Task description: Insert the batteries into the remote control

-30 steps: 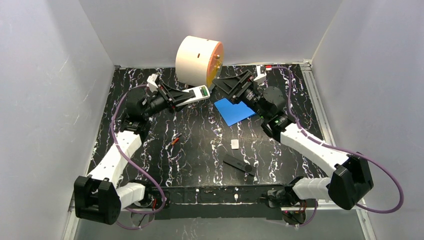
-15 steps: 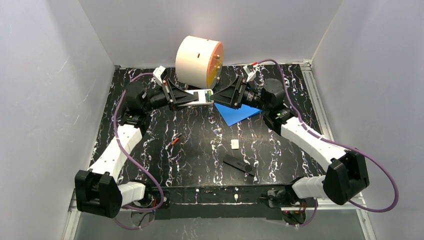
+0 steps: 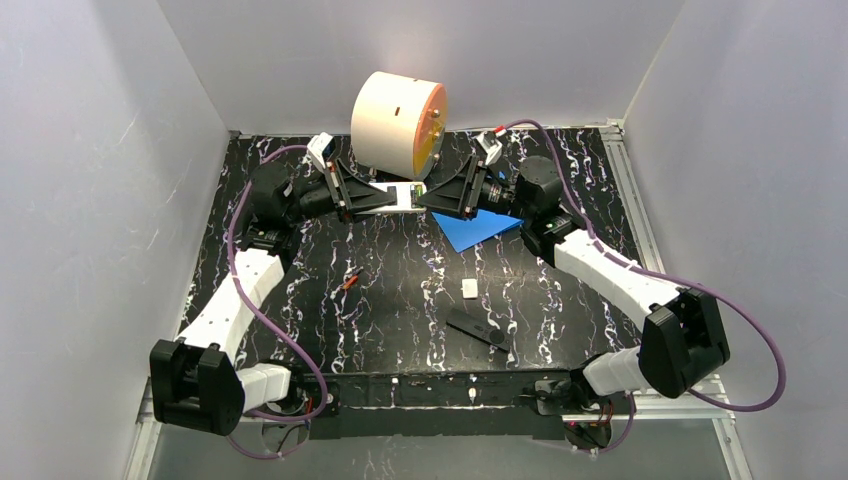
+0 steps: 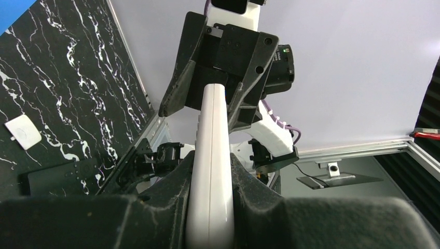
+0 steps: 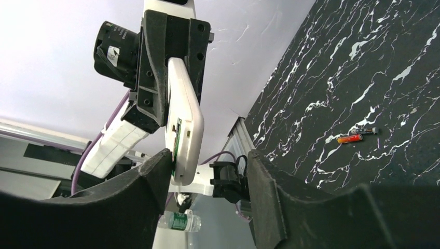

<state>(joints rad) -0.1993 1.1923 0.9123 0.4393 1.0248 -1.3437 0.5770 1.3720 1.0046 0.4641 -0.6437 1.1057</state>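
My left gripper [image 4: 208,179] is clamped on the slim white plastic remote control [image 3: 393,194], holding it in the air at upper centre of the overhead view. My right gripper [image 5: 210,167] has its jaws apart around the remote's free end, which sits close against one finger and clear of the other. For a good grip I judge I should centre the remote, then close evenly. The two tiny batteries [image 5: 357,136], one orange-red and one dark greenish, lie on the black marbled table [image 3: 400,262] left of centre, well apart from both jaws.
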